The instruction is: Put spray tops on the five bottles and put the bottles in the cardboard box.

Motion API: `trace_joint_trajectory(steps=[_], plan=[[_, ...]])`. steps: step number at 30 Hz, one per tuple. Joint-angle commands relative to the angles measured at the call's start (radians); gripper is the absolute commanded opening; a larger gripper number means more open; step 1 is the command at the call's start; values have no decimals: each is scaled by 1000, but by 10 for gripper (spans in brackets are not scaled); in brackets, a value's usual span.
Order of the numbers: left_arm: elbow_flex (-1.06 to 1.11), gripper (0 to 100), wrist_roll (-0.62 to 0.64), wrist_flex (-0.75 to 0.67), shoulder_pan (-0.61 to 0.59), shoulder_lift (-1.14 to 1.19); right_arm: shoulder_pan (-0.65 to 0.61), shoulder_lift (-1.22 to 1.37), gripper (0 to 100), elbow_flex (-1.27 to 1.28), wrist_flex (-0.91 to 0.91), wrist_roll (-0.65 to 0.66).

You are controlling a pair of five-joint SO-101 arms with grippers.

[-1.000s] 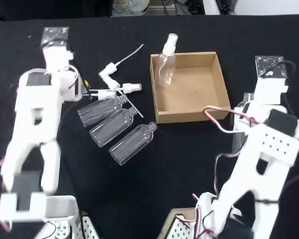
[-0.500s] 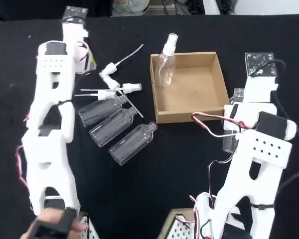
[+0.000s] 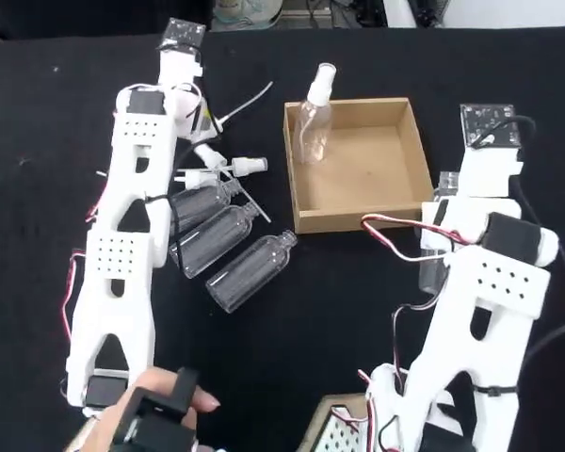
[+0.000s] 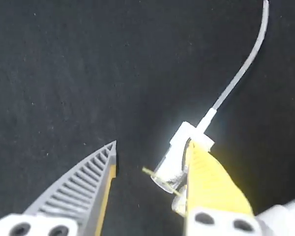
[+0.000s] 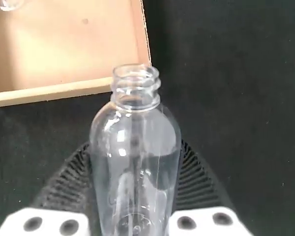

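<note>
One capless bottle [image 5: 135, 167] sits clamped in the right tool [image 5: 135, 150].

Black table [image 3: 339, 311]: cardboard box [image 3: 381, 169] upper ctr-right; 3 capless bottles [image 3: 250, 271] lying side by side left of ctr; loose spray tops [image 3: 248, 166] just above them.

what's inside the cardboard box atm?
One clear bottle with a spray top on, in the far corner of the cardboard box on the left arm's side. The rest shows plain cardboard floor; a thin strip behind the near wall is hidden.
</note>
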Motion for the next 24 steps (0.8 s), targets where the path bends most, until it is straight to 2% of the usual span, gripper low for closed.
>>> trace_joint_trajectory(steps=[1,7,14,24], plan=[[-119,223,-11,-21,16,44,-18,-42,11,-2,5,-6],[-168,223,-6,-48,13,100,-18,-42,11,-2,2,-6],[-395,224,-5,97,15,86,-18,-42,11,-2,5,-6],[-282,225,-11,2,47,110,-18,-42,11,-2,5,-6]])
